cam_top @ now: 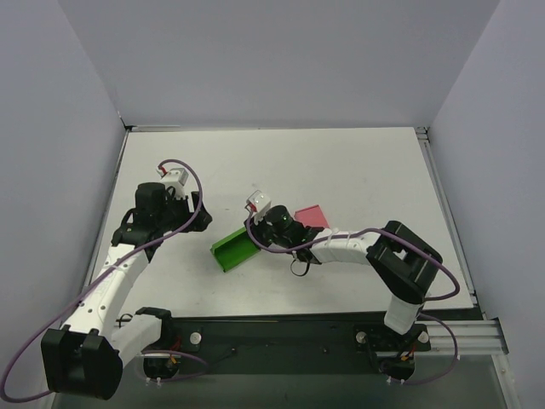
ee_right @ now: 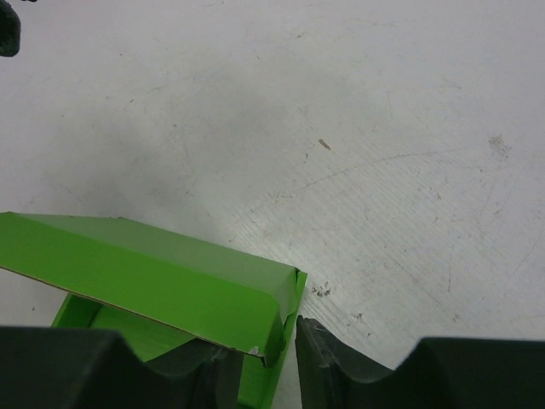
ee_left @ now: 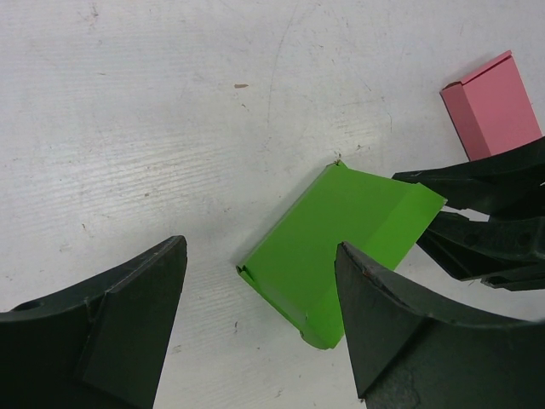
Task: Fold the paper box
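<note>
Paper box [cam_top: 234, 249] lies at centre of the top view. Its long axis runs from lower left to upper right. One long wall appears folded over, but the flaps stand unclosed, so most folding is judged outstanding. Right gripper [ee_right: 264, 336] straddles the upper-right end; clamping cannot be confirmed. Left gripper [ee_left: 260, 251] is spread wide and empty.

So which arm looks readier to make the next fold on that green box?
Right, probably. The right tool straddles a wall of the paper box; the left tool hangs open, apart from it.
</note>
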You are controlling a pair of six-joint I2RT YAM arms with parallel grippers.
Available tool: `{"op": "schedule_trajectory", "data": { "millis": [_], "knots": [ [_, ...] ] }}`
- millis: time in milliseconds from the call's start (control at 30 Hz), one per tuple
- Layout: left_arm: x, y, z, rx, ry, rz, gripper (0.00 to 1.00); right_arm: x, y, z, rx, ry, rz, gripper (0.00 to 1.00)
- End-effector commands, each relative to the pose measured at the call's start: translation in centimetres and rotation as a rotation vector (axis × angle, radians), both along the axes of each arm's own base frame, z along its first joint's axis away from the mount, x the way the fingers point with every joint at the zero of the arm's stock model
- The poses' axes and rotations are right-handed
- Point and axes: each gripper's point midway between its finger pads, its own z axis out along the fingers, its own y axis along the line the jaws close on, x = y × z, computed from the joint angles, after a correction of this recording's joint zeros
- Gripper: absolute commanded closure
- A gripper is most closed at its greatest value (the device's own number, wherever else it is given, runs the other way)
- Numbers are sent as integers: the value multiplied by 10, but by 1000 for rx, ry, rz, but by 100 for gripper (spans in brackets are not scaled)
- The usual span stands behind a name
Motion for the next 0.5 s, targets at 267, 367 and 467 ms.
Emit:
{"op": "schedule_trajectory", "data": {
  "millis": [267, 367, 467],
  "knots": [
    [7, -2, 3, -6, -29, -16, 20, 19, 15, 30, 100, -123, -47, 100],
    [6, -3, 4, -9, -29, -19, 20, 22, 8, 31, 117, -134, -98, 100],
    [7, -1, 3, -8, -21, 1, 20, 28, -12, 34, 101, -197, -237, 100]
  ]
}}
